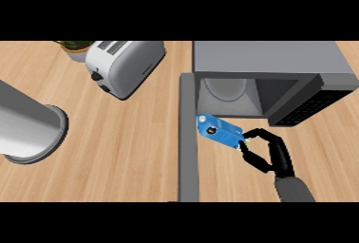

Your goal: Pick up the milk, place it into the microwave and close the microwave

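A blue milk carton (219, 130) is pinched at its near end between the curled fingers and thumb of the right robot hand (270, 153), just in front of the microwave (270, 59) that stands open at the far right corner of the wooden surface (126, 152). The microwave door (187, 137) swings out toward the surface's near edge, left of the carton. A toaster (125, 65) sits at the far edge, a grey cylinder (28, 128) at the left edge.
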### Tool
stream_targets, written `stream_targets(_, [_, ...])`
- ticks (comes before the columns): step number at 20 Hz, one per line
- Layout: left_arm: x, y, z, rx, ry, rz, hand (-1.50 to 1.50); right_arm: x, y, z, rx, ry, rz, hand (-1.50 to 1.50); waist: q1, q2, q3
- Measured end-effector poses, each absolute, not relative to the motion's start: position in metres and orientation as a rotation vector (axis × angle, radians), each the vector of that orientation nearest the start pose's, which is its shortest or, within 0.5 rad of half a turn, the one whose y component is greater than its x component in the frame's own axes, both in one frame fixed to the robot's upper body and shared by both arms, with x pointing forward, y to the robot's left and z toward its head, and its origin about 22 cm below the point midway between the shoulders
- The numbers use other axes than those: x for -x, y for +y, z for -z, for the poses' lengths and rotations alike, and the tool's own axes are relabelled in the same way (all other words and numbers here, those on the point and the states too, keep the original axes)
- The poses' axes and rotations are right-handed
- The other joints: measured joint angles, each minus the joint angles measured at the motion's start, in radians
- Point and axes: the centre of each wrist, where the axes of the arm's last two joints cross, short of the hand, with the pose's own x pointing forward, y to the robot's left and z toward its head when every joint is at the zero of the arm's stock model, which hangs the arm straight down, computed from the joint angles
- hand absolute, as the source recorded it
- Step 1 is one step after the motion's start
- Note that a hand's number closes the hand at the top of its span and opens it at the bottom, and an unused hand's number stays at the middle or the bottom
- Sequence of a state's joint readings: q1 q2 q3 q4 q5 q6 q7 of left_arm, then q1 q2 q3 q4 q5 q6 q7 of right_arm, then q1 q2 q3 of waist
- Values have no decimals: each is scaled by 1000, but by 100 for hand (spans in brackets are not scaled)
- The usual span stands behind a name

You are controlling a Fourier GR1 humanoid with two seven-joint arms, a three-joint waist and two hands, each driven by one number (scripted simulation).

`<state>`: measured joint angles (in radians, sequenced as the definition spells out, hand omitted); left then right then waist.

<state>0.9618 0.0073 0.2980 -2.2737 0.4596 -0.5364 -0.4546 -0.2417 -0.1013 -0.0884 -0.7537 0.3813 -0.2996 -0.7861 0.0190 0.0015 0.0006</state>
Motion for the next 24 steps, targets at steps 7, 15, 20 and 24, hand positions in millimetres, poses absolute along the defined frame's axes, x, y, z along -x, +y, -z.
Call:
stream_targets(7, [-3,325,-70,10,-1984,-154,-150,-274,-270,131,502,-1772,-546,150,1,-2,-2])
stream_targets(15, [2,330,-74,28,-1987,-152,-150,-284,-281,131,416,-1841,-498,150,7,2,0])
stream_targets(20, [1,335,-71,30,-1985,-159,-150,-297,-270,126,367,-1869,-504,150,6,3,1])
stream_targets(24, [0,334,-71,25,-1986,-168,-150,-305,-260,120,252,-1913,-507,150,-2,0,0])
